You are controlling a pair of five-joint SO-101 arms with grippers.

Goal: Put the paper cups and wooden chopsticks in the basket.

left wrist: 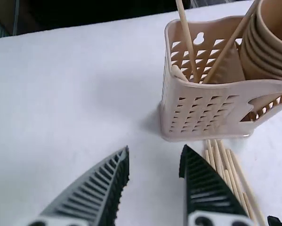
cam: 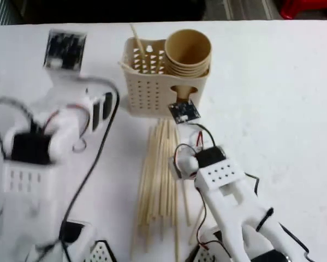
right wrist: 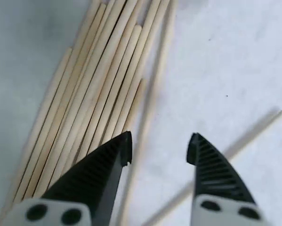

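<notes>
1. Right gripper (right wrist: 159, 146), nearest the lens: fingers (right wrist: 100, 174) spread, holding nothing, poised over the edge of the chopstick bundle. One loose stick (right wrist: 152, 94) runs under the gap, close to one finger.

2. Tabletop (cam: 278, 109): white, and carries every item below.

3. Right arm (cam: 220, 174): stretched over the bundle toward the basket. Left arm (cam: 43, 147): well off to the side. Its left gripper (left wrist: 154, 155) hovers near the basket, fingers spread and empty.

4. Basket (cam: 152, 90): perforated, upright, at the far end of the bundle.

5. Paper cups (cam: 188, 52): one nested stack, already standing in the basket compartment on the right arm's side. We count that half of the task as done.

6. Wooden chopsticks (cam: 160, 174): most lie flat in a bundle between the arms, far tips just beside the basket's foot. Three chopsticks (left wrist: 185, 37) lean in the basket's other compartment. A few strays (right wrist: 253, 132) lie askew beside the bundle.

Handling note: we judge the step in hand to be a pick from the bundle's edge.
- We would straddle the loose stick squarely, so that no neighbour is nipped by its edge.
- Lower until the fingers meet the tabletop.
- Close near mid-length so the stick does not tip.
- Lift it clear, then stand it into the compartment away from the cups.
</notes>
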